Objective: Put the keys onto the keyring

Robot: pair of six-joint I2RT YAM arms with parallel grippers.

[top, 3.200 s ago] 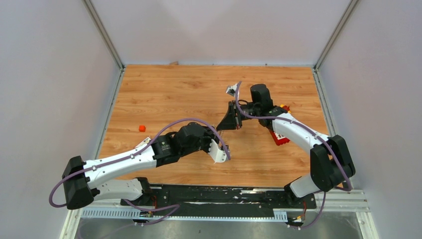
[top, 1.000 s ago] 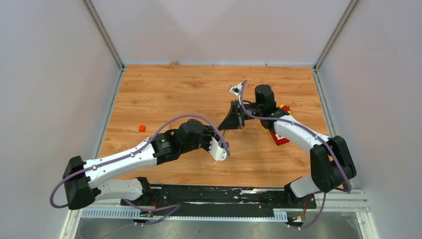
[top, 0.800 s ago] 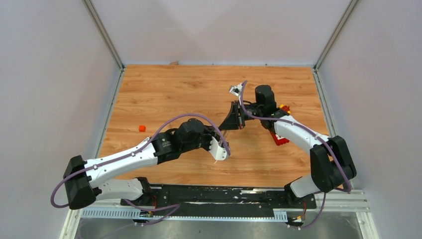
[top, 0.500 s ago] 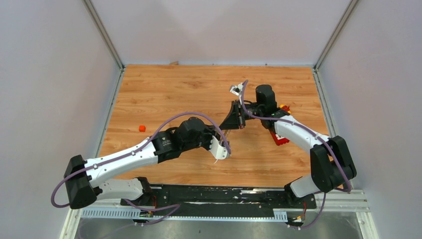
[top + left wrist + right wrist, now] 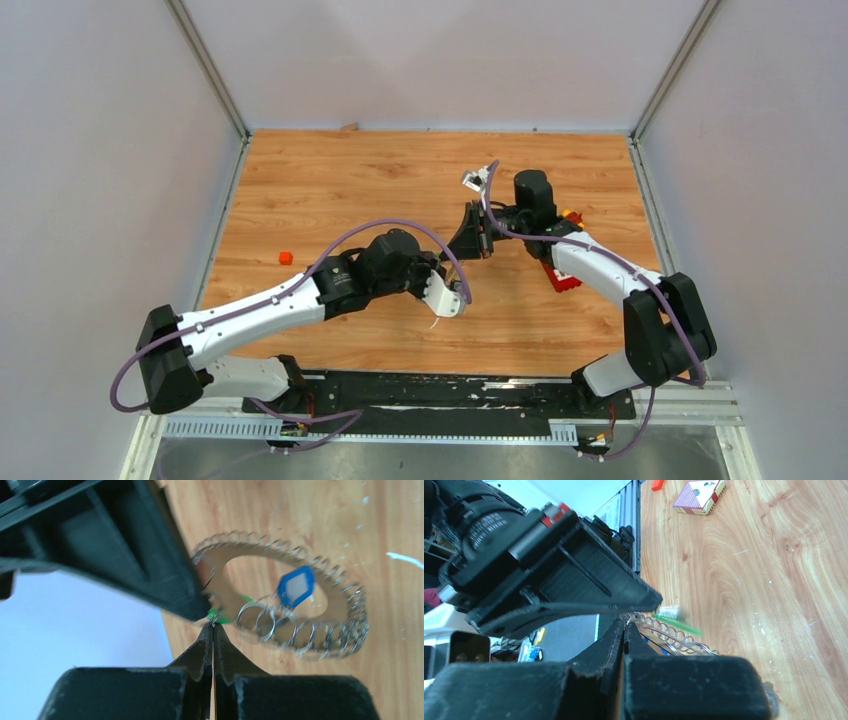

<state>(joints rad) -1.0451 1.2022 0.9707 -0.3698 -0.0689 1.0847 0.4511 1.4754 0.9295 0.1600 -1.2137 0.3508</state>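
The keyring (image 5: 342, 599), a large silver ring edged with small wire loops, hangs above the wood. My right gripper (image 5: 624, 623) is shut on its rim, and its black finger fills the upper left of the left wrist view. A blue key (image 5: 296, 586) hangs on the ring. My left gripper (image 5: 213, 626) is shut on the small loop of the green key (image 5: 220, 616), pressed against the keyring's edge right beside the right fingertips. In the right wrist view the green key (image 5: 679, 624) sticks out past the keyring (image 5: 674, 636). From above, both grippers (image 5: 446, 270) (image 5: 452, 256) meet mid-table, and the keys are too small to see there.
A red block (image 5: 563, 278) lies under the right forearm. A small orange cube (image 5: 285, 257) sits at the left of the wooden table (image 5: 330, 190). A pink card box (image 5: 699, 495) shows far off in the right wrist view. Walls enclose three sides.
The left arm has edged forward and right, its gripper still close against the right gripper. The right arm has stayed nearly still, and both grips are unchanged.
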